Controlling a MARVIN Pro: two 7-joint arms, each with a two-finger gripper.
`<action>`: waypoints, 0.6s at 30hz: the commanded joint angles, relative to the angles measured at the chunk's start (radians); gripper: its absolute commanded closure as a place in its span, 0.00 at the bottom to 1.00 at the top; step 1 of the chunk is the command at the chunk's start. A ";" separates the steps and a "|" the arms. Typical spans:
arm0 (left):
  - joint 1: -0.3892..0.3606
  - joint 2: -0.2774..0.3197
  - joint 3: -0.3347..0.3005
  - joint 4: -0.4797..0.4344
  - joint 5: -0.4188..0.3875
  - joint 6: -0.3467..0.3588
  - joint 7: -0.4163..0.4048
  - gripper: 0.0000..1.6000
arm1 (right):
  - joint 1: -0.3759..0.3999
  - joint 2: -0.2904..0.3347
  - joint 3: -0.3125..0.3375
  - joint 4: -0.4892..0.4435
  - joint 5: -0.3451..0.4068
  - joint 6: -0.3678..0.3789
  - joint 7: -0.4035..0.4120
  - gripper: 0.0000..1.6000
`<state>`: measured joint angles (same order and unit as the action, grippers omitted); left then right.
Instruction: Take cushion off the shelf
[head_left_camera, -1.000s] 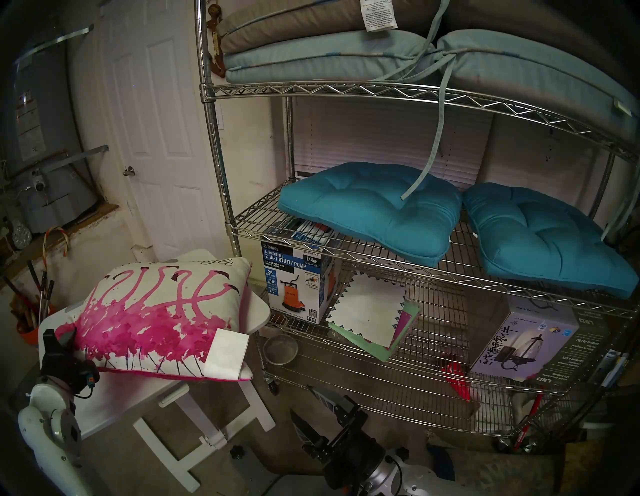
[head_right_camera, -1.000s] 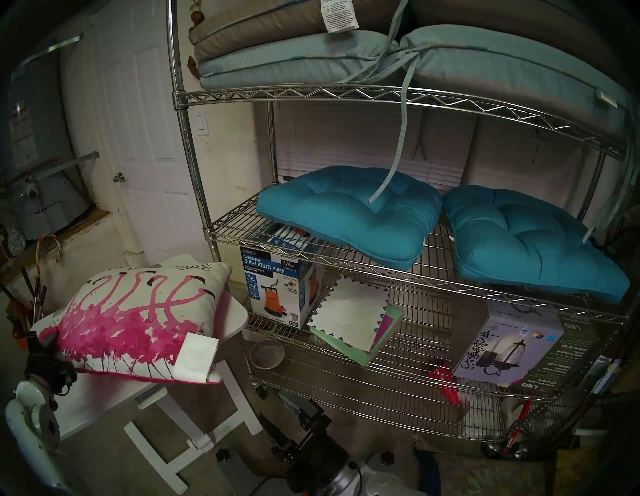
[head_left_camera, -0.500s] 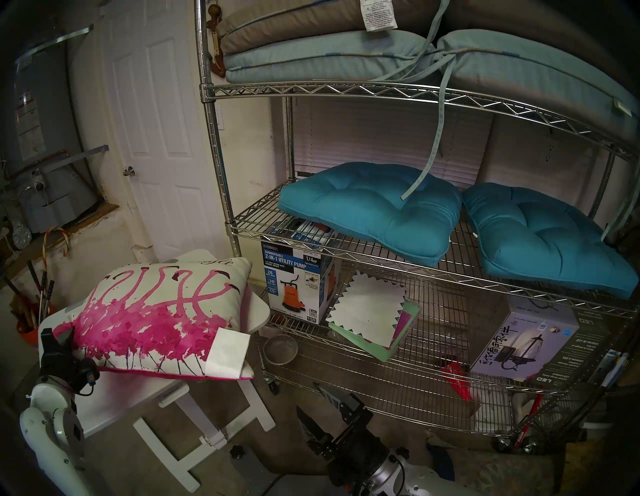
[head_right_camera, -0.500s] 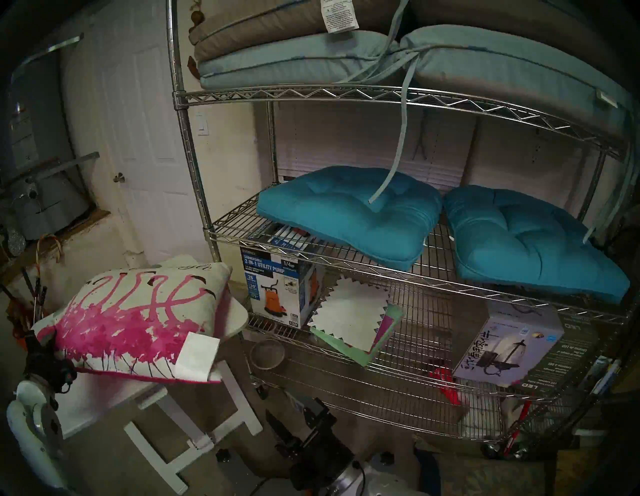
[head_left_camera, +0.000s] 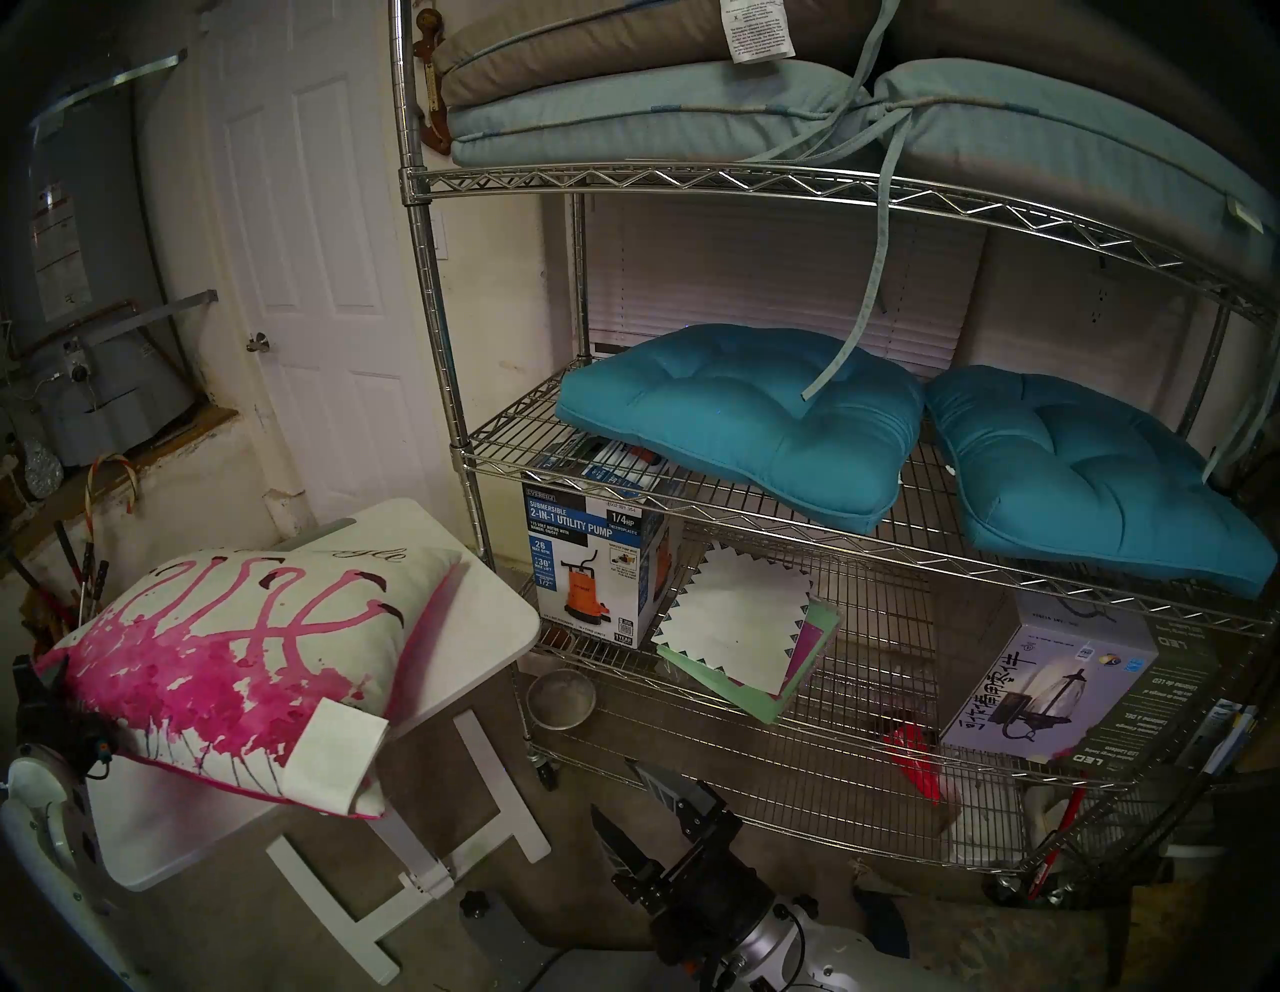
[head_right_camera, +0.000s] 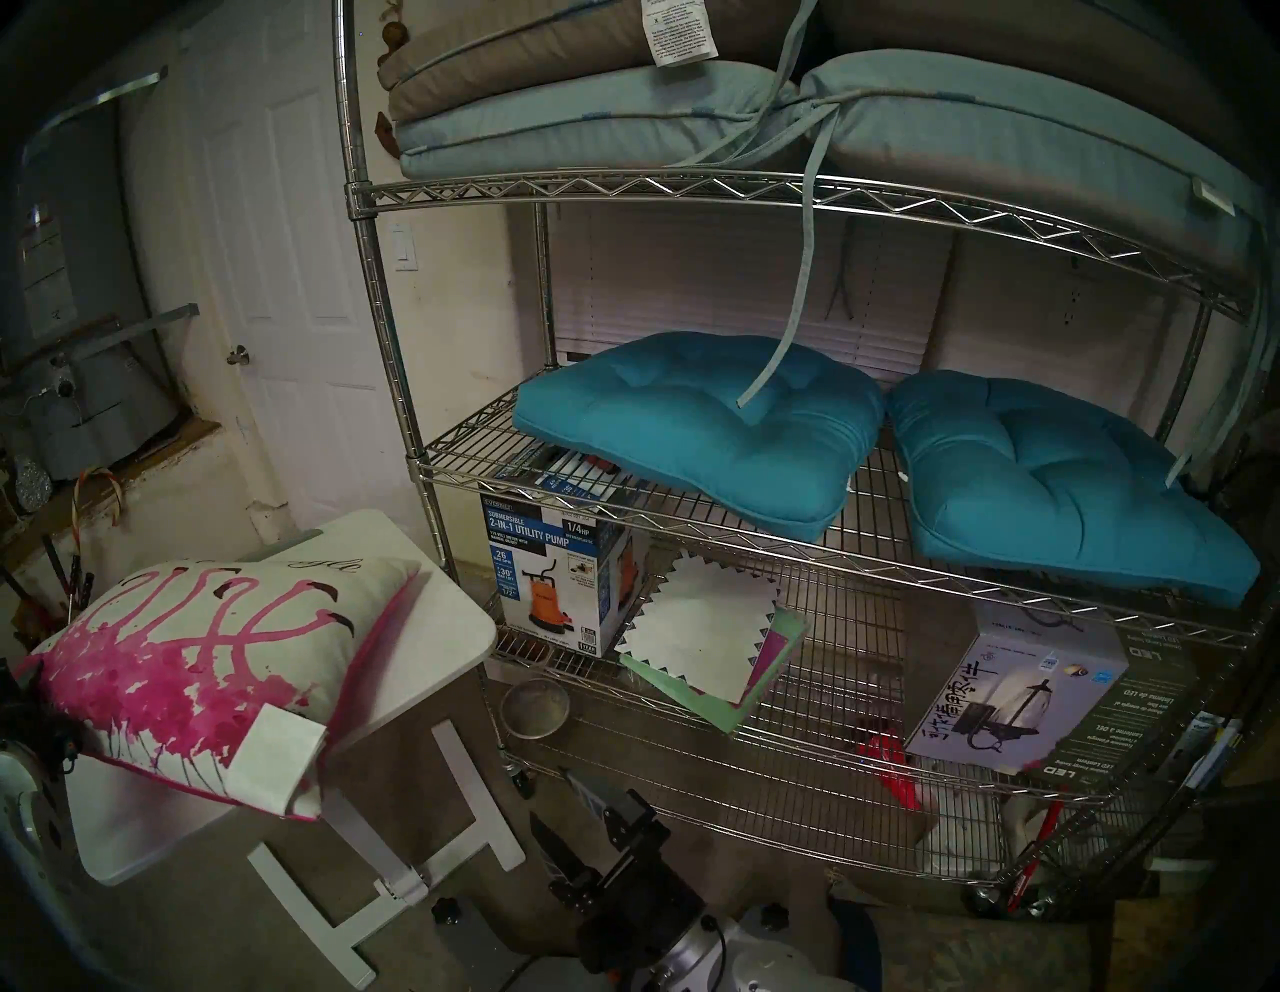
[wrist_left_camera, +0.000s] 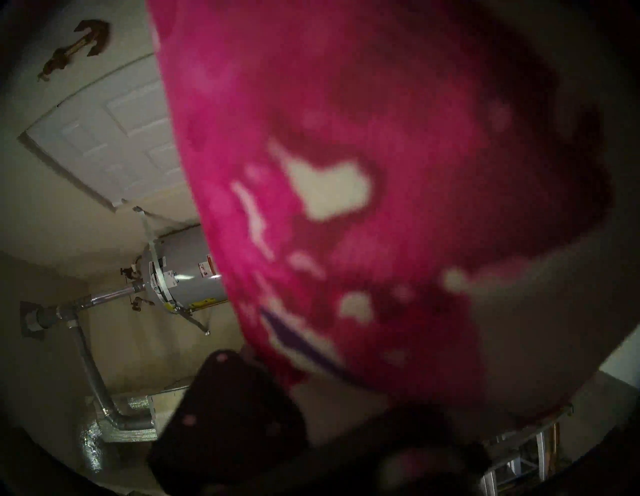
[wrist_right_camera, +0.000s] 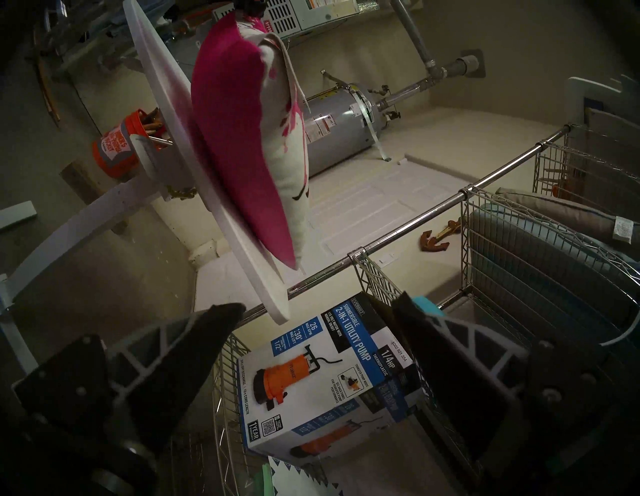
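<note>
At the lower left of the head view, the cushion (head_left_camera: 228, 658) is gripped at its left corner by the clenched left claw (head_left_camera: 41, 682) over the white counter (head_left_camera: 485, 623), while the right claw (head_left_camera: 637, 810) is held released, well apart, below the shelf (head_left_camera: 692, 181).

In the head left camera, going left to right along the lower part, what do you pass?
left gripper → cushion → white table → pump box → zigzag-edged paper → lantern box

cushion (head_left_camera: 228, 658) dragged leftward across white table (head_left_camera: 485, 623)
</note>
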<state>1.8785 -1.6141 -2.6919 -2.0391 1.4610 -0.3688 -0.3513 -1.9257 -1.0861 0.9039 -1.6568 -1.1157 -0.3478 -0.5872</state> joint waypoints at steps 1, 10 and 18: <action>-0.025 0.105 -0.028 0.015 -0.022 -0.028 0.001 1.00 | 0.016 -0.018 -0.008 -0.009 -0.002 -0.005 -0.002 0.00; -0.042 0.106 -0.017 0.031 -0.028 -0.057 -0.009 1.00 | 0.024 -0.022 -0.013 -0.004 -0.003 -0.001 -0.005 0.00; -0.063 0.099 -0.020 0.035 -0.033 -0.053 -0.062 0.00 | 0.031 -0.023 -0.018 -0.004 -0.003 0.008 -0.010 0.00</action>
<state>1.8359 -1.5383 -2.7103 -1.9872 1.4394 -0.4306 -0.3870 -1.9042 -1.0969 0.8897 -1.6433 -1.1171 -0.3499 -0.5885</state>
